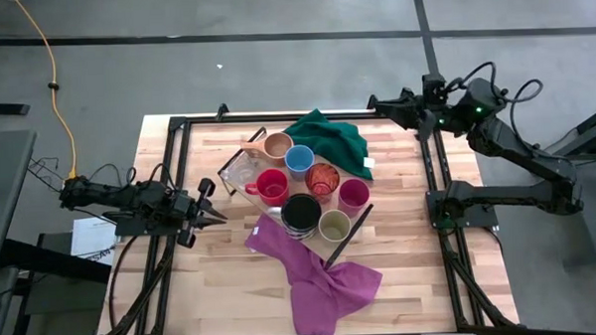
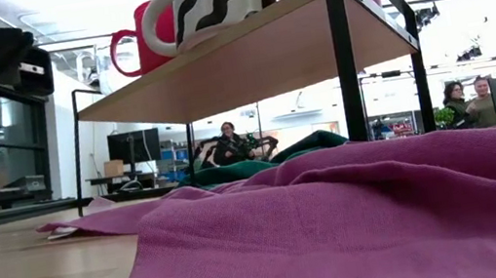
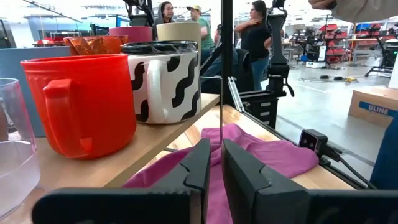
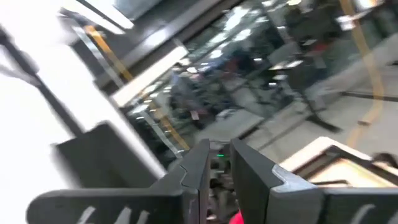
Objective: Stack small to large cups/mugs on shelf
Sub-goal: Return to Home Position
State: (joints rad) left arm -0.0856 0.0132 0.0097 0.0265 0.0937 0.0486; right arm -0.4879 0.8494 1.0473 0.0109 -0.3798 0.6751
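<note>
The shelf (image 1: 246, 149) stands askew in the table's middle. Several cups rest on its board by their bases: tan (image 1: 277, 145), blue (image 1: 299, 159), clear glass (image 1: 237, 172), red (image 1: 271, 185), orange patterned (image 1: 321, 179), magenta (image 1: 354, 193), black-and-white and olive-beige (image 1: 335, 225). In the left wrist view the red mug (image 3: 87, 102) and the white mug with black waves (image 3: 165, 78) stand nearest. My left gripper (image 1: 218, 218) hovers shut just left of the shelf, pointing at it. My right gripper (image 1: 374, 102) is slightly open, raised over the table's far right corner.
A green cloth (image 1: 332, 136) lies bunched at the shelf's far side. A purple cloth (image 1: 317, 271) runs from under the shelf toward the near edge. Black frame rails (image 1: 432, 173) border the table. People sit and stand in the room beyond (image 3: 255, 31).
</note>
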